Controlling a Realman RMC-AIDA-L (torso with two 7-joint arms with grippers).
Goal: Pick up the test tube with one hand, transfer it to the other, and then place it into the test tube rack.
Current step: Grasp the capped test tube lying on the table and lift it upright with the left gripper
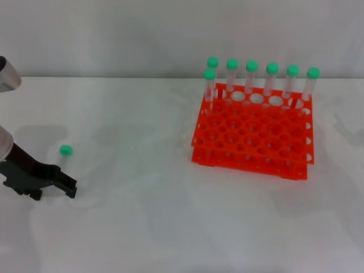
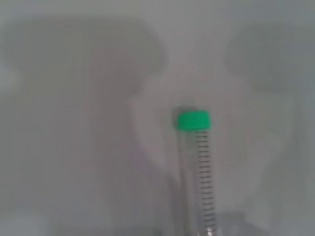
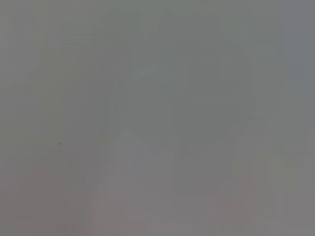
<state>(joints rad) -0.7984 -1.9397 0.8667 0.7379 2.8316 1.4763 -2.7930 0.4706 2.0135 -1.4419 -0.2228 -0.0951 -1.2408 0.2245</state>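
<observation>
Left gripper (image 1: 62, 183) low over tabletop (image 1: 142, 216); test tube (image 1: 64, 159) lies just ahead of jaws. Jaw opening: wide. Advise centring tube between jaws before closing.

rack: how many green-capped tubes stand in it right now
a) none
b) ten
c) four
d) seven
d) Seven capped tubes stand upright in the rack: six along the far row and one more just in front at its left end. Another tube lies apart on the table by the left gripper.
</observation>
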